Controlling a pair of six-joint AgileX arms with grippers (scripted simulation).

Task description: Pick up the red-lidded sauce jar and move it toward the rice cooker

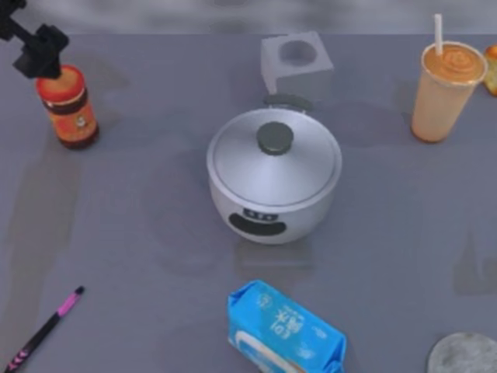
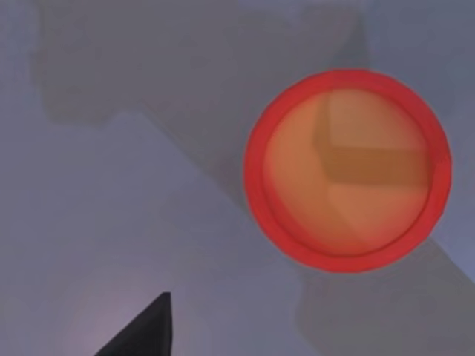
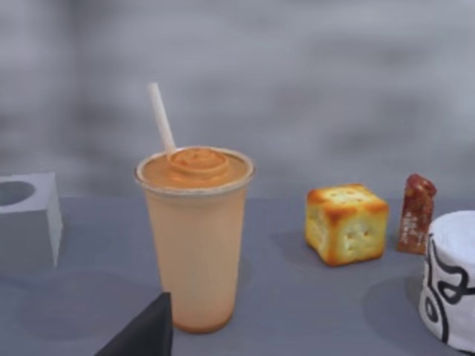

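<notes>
The red-lidded sauce jar stands upright at the table's far left, with an orange-red label and dark contents. My left gripper hovers just above and behind it, open and not touching it. In the left wrist view the round red lid is seen from straight above, off to one side of my one visible fingertip. The rice cooker, silver-grey with a dark knob and an oval front panel, sits mid-table. My right arm is out of the top view; its one visible fingertip points at the drink cup, holding nothing.
A grey cube with a round hole stands behind the cooker. A tall orange drink cup with a straw is at the back right, beside a bread cube, a brown seal and a white mug. A blue packet, pen and grey disc lie along the front.
</notes>
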